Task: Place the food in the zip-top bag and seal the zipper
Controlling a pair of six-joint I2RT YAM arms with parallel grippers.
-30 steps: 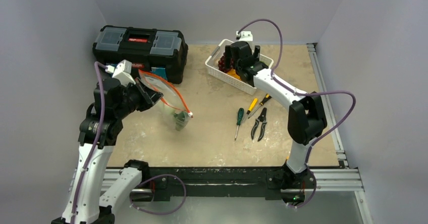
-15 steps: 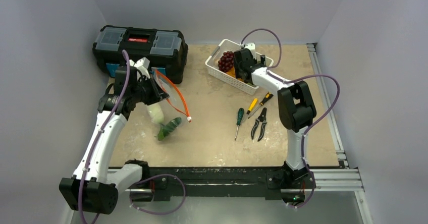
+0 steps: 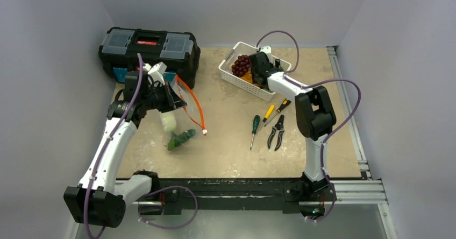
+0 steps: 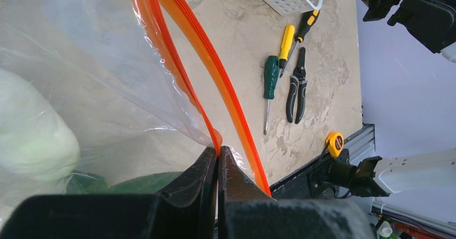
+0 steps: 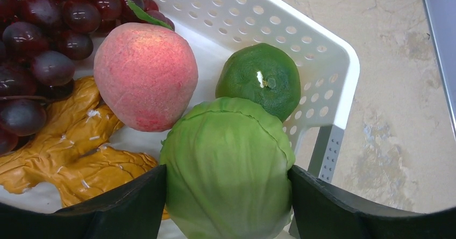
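Note:
My left gripper is shut on the zipper's orange-red strip at the mouth of the clear zip-top bag, holding it up beside the toolbox. The strip loops down to a white slider. Inside the bag lie a white oblong vegetable and a dark green cucumber. My right gripper is down in the white basket, one finger touching each side of the light-green cabbage. A pink peach and a green citrus lie just beyond it.
Dark grapes and a ginger root share the basket. A black toolbox stands at the back left. Screwdrivers and pliers lie mid-table. A yellow tape measure sits by the front rail.
The left arm has come down a little with the bag; the vegetables in it have shifted left. The right gripper has dropped into the basket around the cabbage.

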